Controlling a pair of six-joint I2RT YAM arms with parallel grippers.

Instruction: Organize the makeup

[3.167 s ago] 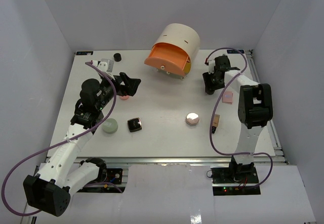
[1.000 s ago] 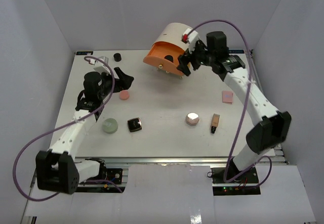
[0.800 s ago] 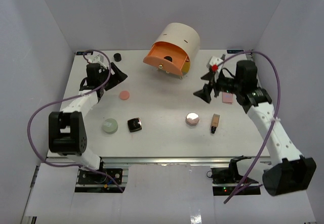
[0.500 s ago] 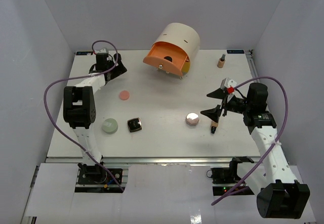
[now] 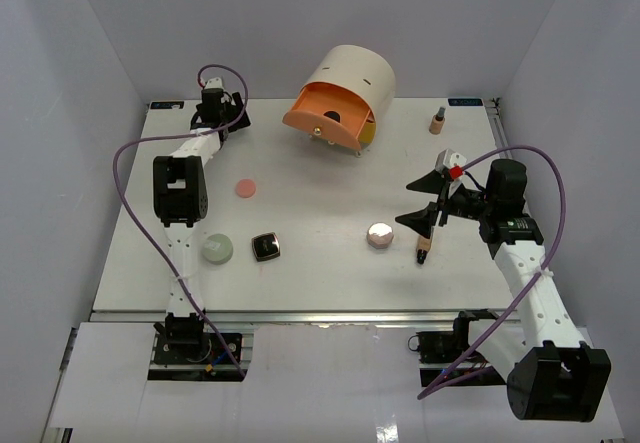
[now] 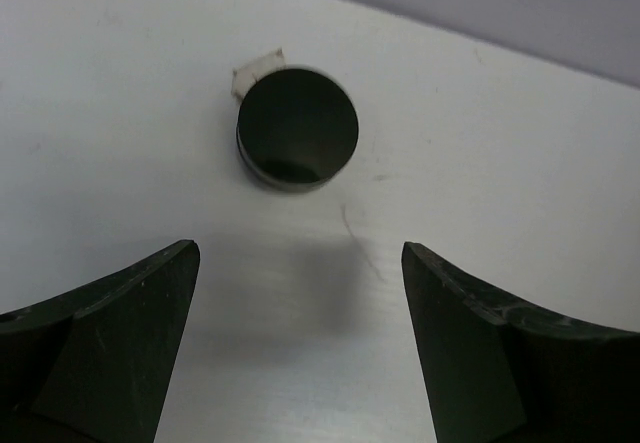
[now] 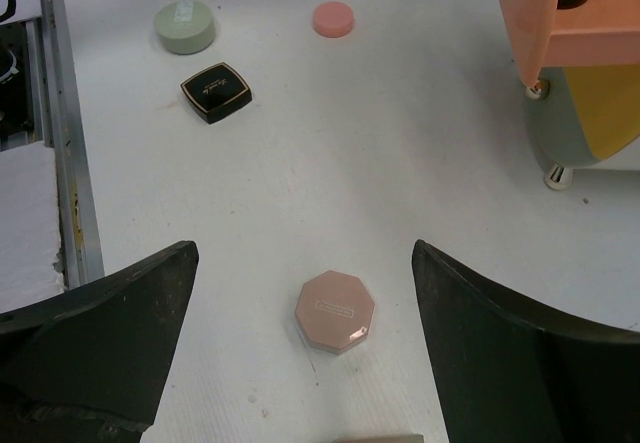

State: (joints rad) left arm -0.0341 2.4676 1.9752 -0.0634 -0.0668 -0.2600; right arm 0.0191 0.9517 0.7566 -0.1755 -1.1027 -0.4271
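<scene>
Top and wrist views of the makeup on the white counter [image 5: 300,283].

The left end effector [image 6: 300,253] is at the far left corner. Its fingers are spread wide and hold nothing. A black round jar [image 6: 297,128] stands on the counter just beyond the fingertips, apart from them.

The right end effector [image 7: 305,250] is likewise spread wide and empty. It hangs over the pink faceted jar [image 7: 335,310], which sits on the counter between the two fingers, touching neither.

A tan bottle [image 5: 423,251] lies on its side just right of that jar. A second, upright bottle [image 5: 437,121] stands near the far right corner.

On the near left, a pale green jar [image 5: 217,249] and a black square compact [image 5: 265,247] sit side by side. A pink disc [image 5: 245,189] lies farther back.

The cream drum [image 5: 350,78] stands at far centre with its orange drawer [image 5: 325,113] open. Something dark lies in the drawer; what it is cannot be told.
</scene>
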